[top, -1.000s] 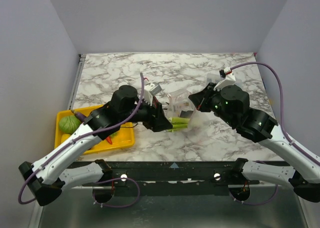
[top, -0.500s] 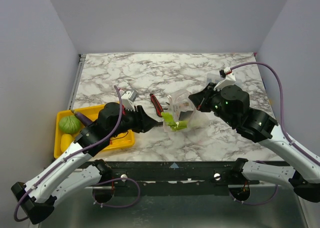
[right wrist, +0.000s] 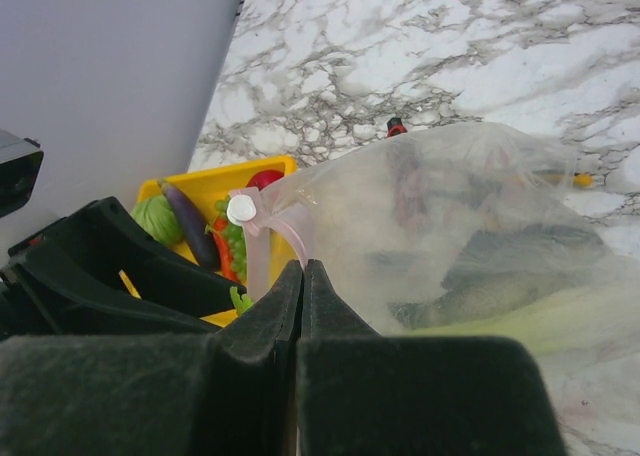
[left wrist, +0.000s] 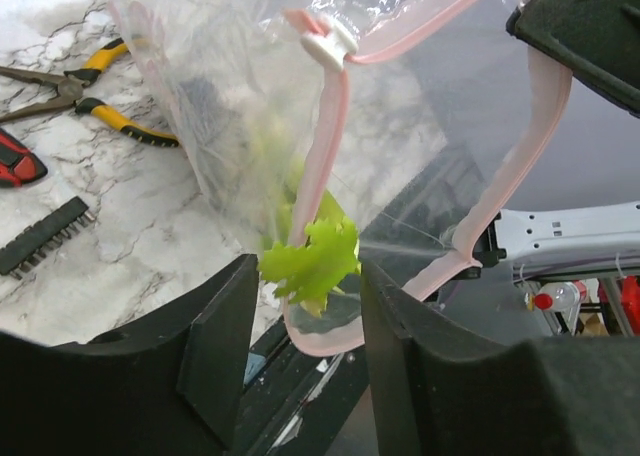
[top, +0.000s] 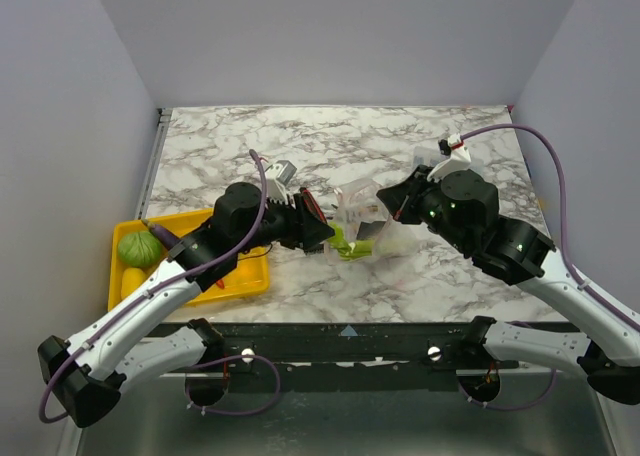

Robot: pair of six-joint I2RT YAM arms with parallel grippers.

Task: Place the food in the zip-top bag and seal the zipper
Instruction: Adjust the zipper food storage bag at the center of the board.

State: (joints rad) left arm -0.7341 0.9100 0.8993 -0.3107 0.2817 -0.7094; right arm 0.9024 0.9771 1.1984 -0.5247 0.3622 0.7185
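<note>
The clear zip-top bag [top: 362, 216] is held up mid-table. My right gripper [top: 388, 202] is shut on the rim by the pinkish zipper [right wrist: 296, 238], across the mouth from the white slider [right wrist: 240, 209]. The silvery fish [right wrist: 500, 276] and the green celery [right wrist: 560, 321] lie inside the bag. The celery's leafy end [left wrist: 312, 261] sticks out at the mouth [top: 345, 246]. My left gripper [top: 322, 234] is open, and the leaf sits between its fingers [left wrist: 400, 326] without being pinched. The zipper [left wrist: 325, 156] hangs open in a loop. More food stays in the tray: grapes [right wrist: 232, 238], a tomato [right wrist: 262, 179] and a green fruit [top: 138, 248].
The yellow tray [top: 250, 274] lies at the left front and also holds an eggplant [right wrist: 185, 221] and a yellow fruit [top: 132, 279]. Yellow-handled pliers [left wrist: 110, 116], a red knife [left wrist: 15, 161] and a black bit strip [left wrist: 45, 236] lie on the marble behind the bag.
My left gripper let go of the celery at the bag's mouth, drew back left, then came forward to the mouth again. The right gripper and bag held still.
</note>
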